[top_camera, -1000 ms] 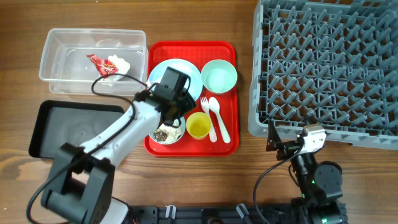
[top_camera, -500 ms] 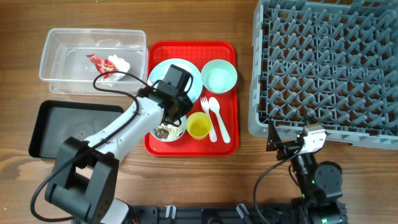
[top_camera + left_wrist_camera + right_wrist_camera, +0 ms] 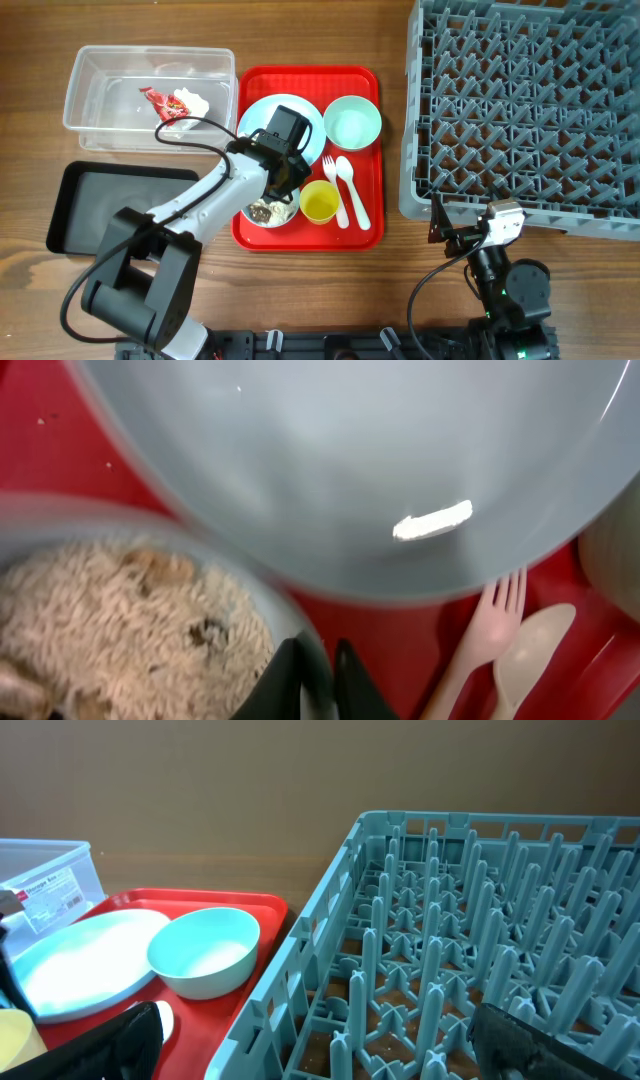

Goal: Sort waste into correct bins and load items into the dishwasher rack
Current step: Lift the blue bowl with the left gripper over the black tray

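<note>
Wrapper lies in the clear tub; black tray holds nothing. Your left gripper is clamped on the scrap bowl rim, scraps undumped. Plate, cup, fork, spoon and other bowl sit on the red tray; rack unloaded. Right gripper gapes, idle.

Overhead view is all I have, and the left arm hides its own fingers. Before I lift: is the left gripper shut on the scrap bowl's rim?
Observer: Yes. The left wrist view shows the left gripper shut on the rim of the bowl, one finger inside and one outside.
Operator: Do the scraps touch the inside finger?
Observer: The scraps reach close to it, but I cannot tell whether they touch.
Operator: And the right gripper?
Observer: In its wrist view the right gripper is open, with nothing held.
</note>
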Available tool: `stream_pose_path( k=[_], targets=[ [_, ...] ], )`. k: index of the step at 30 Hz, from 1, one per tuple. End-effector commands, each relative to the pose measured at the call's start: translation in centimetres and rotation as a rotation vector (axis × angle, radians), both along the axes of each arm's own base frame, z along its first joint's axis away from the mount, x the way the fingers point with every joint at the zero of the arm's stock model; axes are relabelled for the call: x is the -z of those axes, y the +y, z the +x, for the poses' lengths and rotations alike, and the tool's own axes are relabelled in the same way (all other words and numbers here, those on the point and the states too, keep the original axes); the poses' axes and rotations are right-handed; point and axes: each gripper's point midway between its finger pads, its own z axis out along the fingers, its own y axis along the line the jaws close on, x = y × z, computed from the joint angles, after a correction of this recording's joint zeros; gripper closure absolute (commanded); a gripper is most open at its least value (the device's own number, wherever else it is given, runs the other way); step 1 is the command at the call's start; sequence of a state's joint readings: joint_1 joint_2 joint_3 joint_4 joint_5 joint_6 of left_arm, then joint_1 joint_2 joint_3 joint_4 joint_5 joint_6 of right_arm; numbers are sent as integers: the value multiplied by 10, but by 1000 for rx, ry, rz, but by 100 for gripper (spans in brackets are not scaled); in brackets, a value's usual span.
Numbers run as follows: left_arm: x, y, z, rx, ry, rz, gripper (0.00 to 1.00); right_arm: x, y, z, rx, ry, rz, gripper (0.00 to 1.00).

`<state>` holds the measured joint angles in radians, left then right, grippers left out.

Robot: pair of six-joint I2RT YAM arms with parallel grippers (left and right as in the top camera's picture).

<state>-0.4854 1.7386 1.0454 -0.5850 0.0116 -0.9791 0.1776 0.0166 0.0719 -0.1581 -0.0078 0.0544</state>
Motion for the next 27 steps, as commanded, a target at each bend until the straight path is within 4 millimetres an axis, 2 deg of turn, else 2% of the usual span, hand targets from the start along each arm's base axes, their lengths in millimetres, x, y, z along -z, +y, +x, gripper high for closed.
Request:
stream_pose_path(
  k=[1,7,12,17,22,25,27],
  targets=[
    [-1,-1,5,4,-17,11,96,-2,2,-1,-13,-10,-6,0],
    [-2,2,1,4,7,19,96,-2,2,-1,-13,-10,-6,0],
    [-18,3,-3,52,11,32,96,-2,2,-1,-13,-10,-6,0],
    [-50,2,-1,72,-59,6,96,-2,2,-1,-13,-10,-6,0],
    [-95,4,1,120,-186,-28,96,-2,2,-1,-13,-10,-6,0],
    [-122,11,-1,132,-257,-43,96,-2,2,-1,-13,-10,-6,0],
    [-133,21,-4,138,-277,-37,96,-2,2,-1,-13,-10,-6,0]
  ],
)
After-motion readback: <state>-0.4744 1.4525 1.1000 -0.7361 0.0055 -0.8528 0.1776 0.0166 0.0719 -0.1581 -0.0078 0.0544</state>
